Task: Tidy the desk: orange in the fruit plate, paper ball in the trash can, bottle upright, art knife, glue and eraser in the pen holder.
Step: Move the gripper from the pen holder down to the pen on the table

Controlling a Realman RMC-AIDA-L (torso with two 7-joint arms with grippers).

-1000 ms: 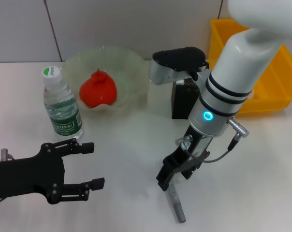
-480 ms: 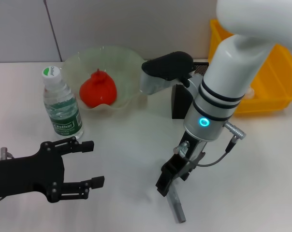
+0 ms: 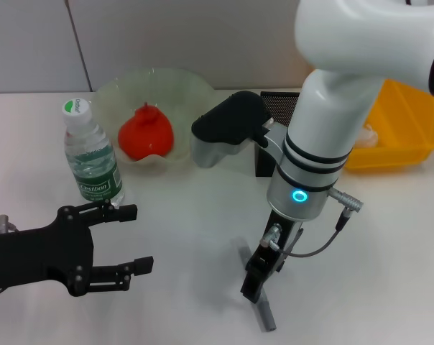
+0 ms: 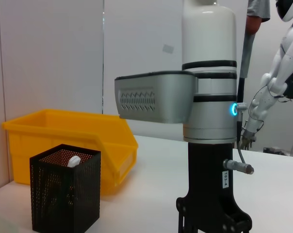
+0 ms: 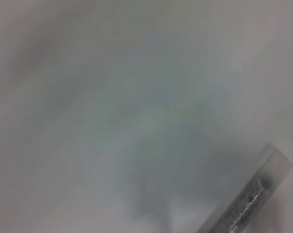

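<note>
White right arm (image 3: 325, 154) upright over art knife (image 3: 262, 309)

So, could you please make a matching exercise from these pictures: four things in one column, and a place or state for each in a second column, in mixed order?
Things:
1. orange
2. bottle
3. art knife
4. pen holder

Places or states:
A. lying on the table, under the right gripper
B. in the fruit plate
C. black mesh, next to the yellow bin
D. standing upright, with a green label

Pairs: 1-B, 2-D, 3-A, 4-C
</note>
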